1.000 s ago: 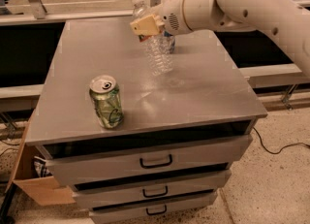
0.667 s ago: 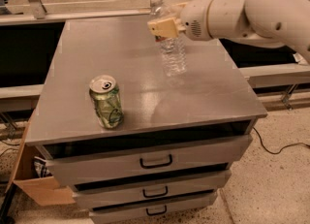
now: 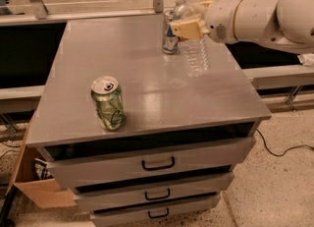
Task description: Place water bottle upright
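Grey metal desk (image 3: 147, 78) with three drawers below, fills most of the view
White arm (image 3: 260, 14) reaches in from the right over the far right part of the desk
Cardboard box (image 3: 37, 184) on the floor at the near left corner of the desk
Water bottle (image 3: 196, 54) at far right of the desk top, nearly upright, cap leaning a bit left; base at or just above the surface, can't tell if it touches
Gripper (image 3: 189, 15) sits at the bottle's upper part, tan fingers (image 3: 189, 27) clamped on it just under the shoulder
Green can (image 3: 108, 103) upright near the near left edge, well apart from the bottle
Slim blue-and-silver can (image 3: 169, 37) upright just left of the bottle, well in from the far edge
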Robot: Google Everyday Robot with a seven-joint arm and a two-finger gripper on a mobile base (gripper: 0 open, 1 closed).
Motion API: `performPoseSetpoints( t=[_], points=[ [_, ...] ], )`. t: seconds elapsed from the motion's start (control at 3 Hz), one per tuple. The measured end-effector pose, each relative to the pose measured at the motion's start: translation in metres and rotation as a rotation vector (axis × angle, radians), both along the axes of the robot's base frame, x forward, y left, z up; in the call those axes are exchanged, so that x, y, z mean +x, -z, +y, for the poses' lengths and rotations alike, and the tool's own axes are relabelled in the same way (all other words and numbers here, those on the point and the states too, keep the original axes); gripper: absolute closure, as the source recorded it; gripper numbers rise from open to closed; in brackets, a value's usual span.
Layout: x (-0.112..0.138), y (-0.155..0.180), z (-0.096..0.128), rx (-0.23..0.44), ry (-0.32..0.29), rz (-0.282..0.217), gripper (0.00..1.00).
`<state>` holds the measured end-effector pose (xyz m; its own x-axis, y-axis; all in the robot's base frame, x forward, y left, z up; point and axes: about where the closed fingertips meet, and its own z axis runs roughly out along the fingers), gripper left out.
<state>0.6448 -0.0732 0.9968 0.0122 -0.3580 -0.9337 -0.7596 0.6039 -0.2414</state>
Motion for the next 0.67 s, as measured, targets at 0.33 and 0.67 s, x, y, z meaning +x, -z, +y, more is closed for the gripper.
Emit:
performPoseSetpoints(
  t=[0.33,0.67],
  points=[
    [0.011,-0.002,-0.011,0.027,-0.019,-0.003,1.0],
    [0.034,-0.006,-0.043,0.073,-0.039,-0.028,1.0]
  ],
)
